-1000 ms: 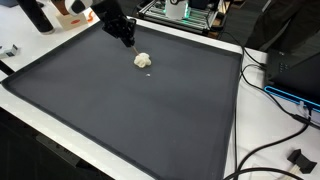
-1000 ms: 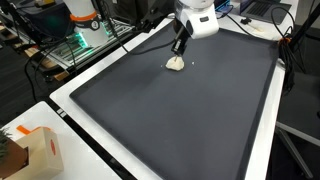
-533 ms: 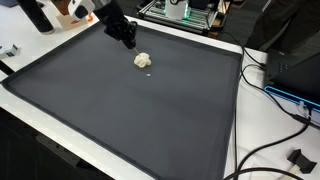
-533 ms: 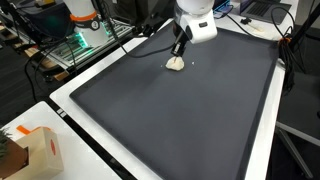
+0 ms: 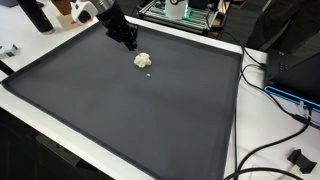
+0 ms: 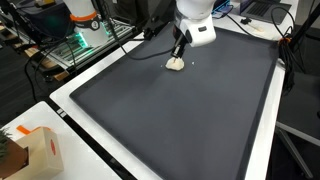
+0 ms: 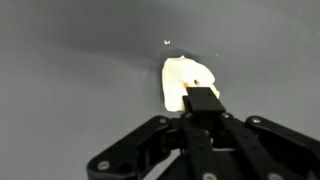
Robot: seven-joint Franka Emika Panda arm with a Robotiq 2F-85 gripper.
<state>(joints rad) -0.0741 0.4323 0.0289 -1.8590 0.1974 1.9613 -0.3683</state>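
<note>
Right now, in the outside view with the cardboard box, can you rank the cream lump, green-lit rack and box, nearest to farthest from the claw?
1. The cream lump, on the mat right beneath the gripper.
2. The green-lit rack, beyond the mat's left edge.
3. The cardboard box, past the mat's near-left corner.

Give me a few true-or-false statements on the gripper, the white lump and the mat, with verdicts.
1. The white lump lies on the dark mat. True.
2. The gripper holds the lump lifted in the air. False: the lump rests on the mat, just beyond the fingertips.
3. A tiny white speck lies near the lump. True.
4. Several lumps are scattered over the mat. False: there is only one.
</note>
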